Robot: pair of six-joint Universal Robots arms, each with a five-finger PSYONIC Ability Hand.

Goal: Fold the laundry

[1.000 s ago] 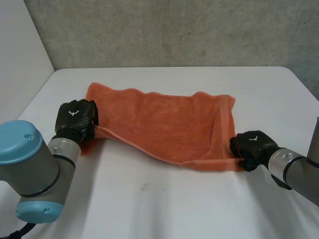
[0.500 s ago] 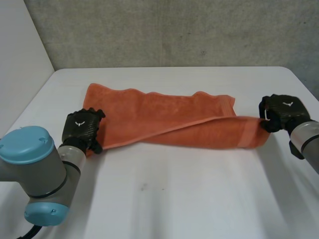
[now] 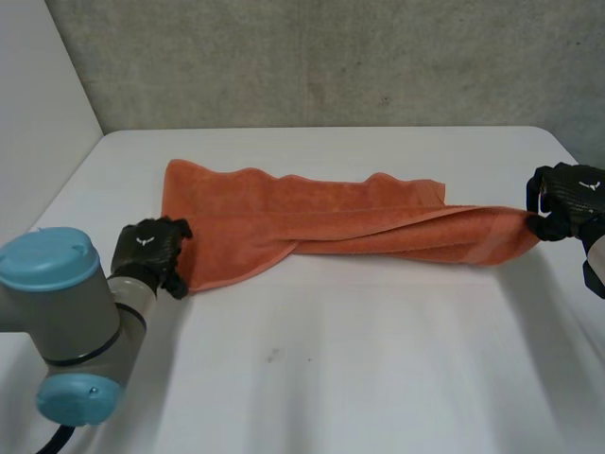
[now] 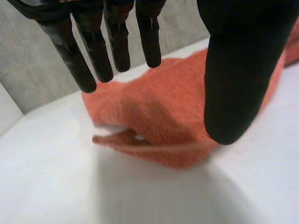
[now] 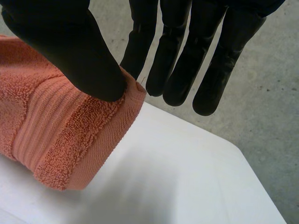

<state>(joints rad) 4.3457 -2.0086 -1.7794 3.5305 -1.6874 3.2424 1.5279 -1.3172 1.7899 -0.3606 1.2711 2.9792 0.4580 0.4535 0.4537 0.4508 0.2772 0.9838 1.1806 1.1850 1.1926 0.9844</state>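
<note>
1. Nearby, a grey wall (image 3: 331,57) backs the white table (image 3: 359,369). The orange towel (image 3: 312,222) lies stretched across the table, partly doubled lengthwise.
2. The left arm (image 3: 66,322) reaches in low, with the left hand (image 3: 146,251) at the towel's near left corner. The right hand (image 3: 567,194) sits by the table's right edge.
3. The left hand is released, fingers (image 4: 117,42) straight over the cloth. The right hand grasps the towel's right end, pinched under its thumb (image 5: 70,51).

towel (image 3: 312,222) across table (image 3: 378,378), left hand (image 3: 146,251) at left corner, right hand (image 3: 565,197) at right corner
</note>
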